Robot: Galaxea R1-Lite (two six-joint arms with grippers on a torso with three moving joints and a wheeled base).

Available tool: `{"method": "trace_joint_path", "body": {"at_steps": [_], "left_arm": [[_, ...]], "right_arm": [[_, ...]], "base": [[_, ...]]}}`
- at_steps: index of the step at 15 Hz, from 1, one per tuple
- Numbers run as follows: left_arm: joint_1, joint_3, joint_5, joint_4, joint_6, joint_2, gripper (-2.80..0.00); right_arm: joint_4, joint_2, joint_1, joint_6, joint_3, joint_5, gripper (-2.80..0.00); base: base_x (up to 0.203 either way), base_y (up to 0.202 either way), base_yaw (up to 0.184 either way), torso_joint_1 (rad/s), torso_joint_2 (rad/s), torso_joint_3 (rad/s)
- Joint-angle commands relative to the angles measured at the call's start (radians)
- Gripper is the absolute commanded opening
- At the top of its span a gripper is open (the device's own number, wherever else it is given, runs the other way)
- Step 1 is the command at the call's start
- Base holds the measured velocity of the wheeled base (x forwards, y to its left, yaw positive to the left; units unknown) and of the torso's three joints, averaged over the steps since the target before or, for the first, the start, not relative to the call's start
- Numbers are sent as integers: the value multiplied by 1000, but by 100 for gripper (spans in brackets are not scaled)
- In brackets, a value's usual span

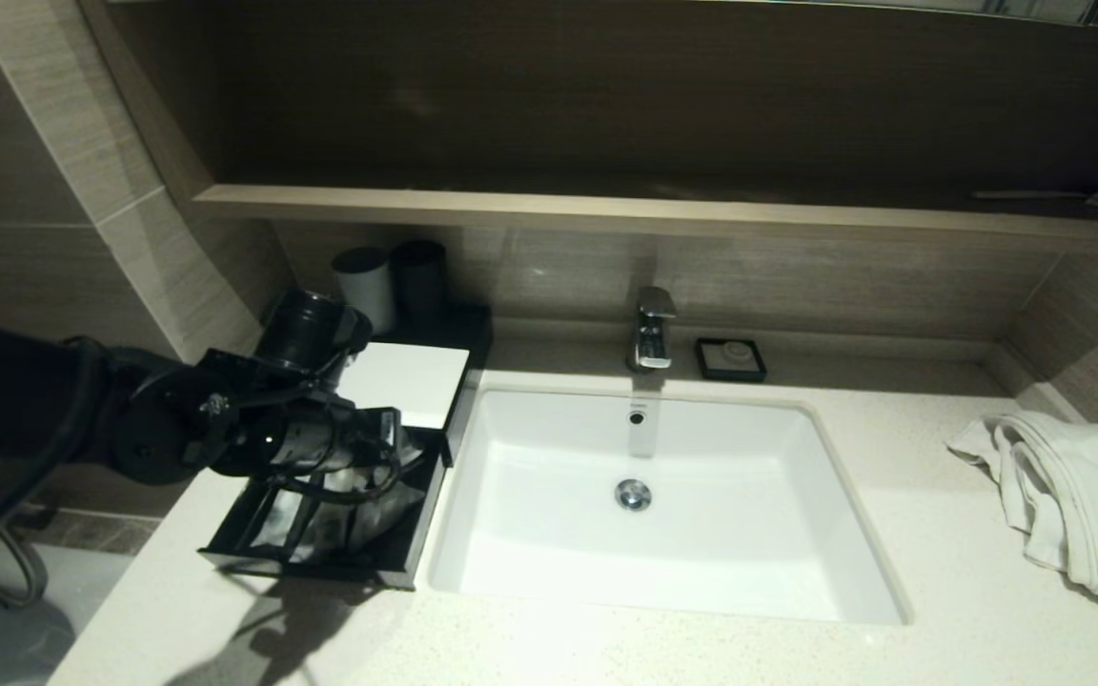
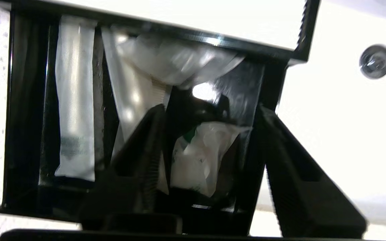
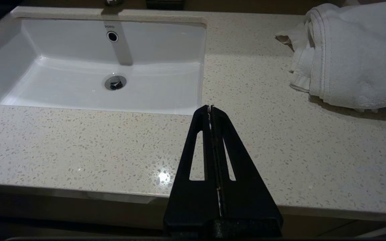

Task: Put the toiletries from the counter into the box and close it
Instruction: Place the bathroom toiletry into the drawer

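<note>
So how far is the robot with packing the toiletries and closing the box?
Mostly packed: several wrapped sachets lie inside the black box, and no toiletries show on the counter. The left gripper hovers open over the box, holding nothing. The white lid covers only the rear part, so closing is left. The right gripper is parked shut near the towel.

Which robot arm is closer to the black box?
Left. The left gripper hangs right over the open box, jaws open above the packets. The right gripper is out past the sink, jaws shut.
</note>
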Motion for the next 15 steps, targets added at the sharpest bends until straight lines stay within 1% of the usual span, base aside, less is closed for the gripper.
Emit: {"method": "trace_joint_path", "body": {"at_steps": [1,5,11,15], "left_arm": [[-1,27,1,2,-1,-14,-280],[-27,78,1,-1,13,3,-280],[-46,84,-2,-3,12,20,-280],[-45,76,0,-9,14,83,-280]], "right_arm": [[0,0,0,0,0,0,-280],[0,0,0,0,0,0,-280],[0,0,0,0,0,0,-280],[0,0,0,0,0,0,-280]], "base": [[0,0,0,0,0,0],[0,0,0,0,0,0],[0,0,0,0,0,0],[0,0,0,0,0,0]]}}
